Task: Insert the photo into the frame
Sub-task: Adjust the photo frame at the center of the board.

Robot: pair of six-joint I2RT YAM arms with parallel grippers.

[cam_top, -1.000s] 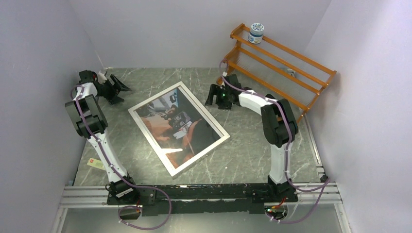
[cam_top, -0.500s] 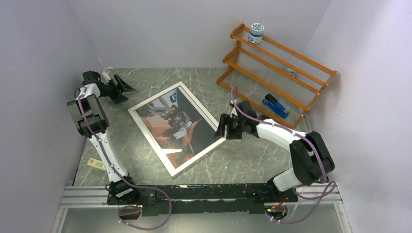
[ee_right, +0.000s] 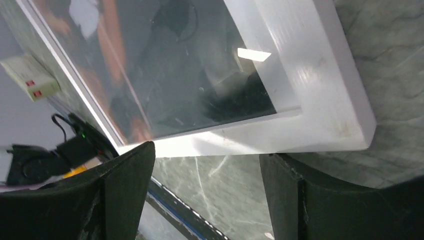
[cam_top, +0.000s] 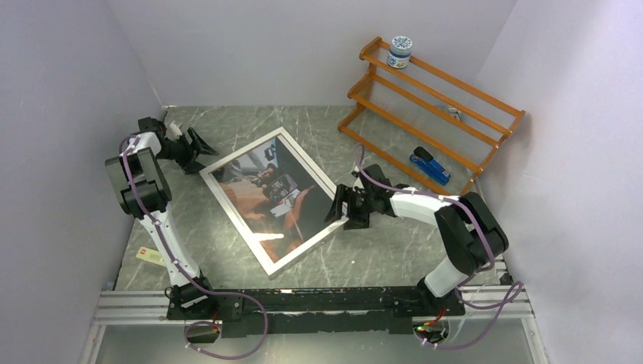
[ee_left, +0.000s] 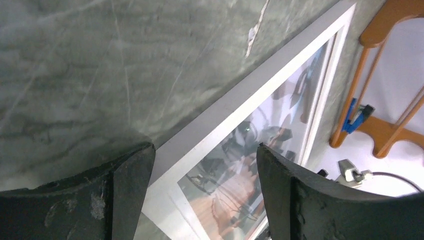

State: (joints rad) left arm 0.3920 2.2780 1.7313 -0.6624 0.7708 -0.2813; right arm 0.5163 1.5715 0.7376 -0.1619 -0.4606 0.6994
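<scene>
Your right hand (cam_top: 345,211) has swung from the rack (cam_top: 425,91) to the right corner of the frame (cam_top: 227,199), wide open and empty. Your left hand (cam_top: 199,149), open and empty too, has edged nearer its left corner. The photo (cam_top: 277,189) already lies inside it on the counter (cam_top: 379,246), so little seems left.

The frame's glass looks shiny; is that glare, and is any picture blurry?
Right wrist view: a bright glare patch on the frame border, and dark reflections in its pane. Left wrist view: a pale sheen washes out the photo. Top view: evenly lit and sharp, with little glare.
</scene>
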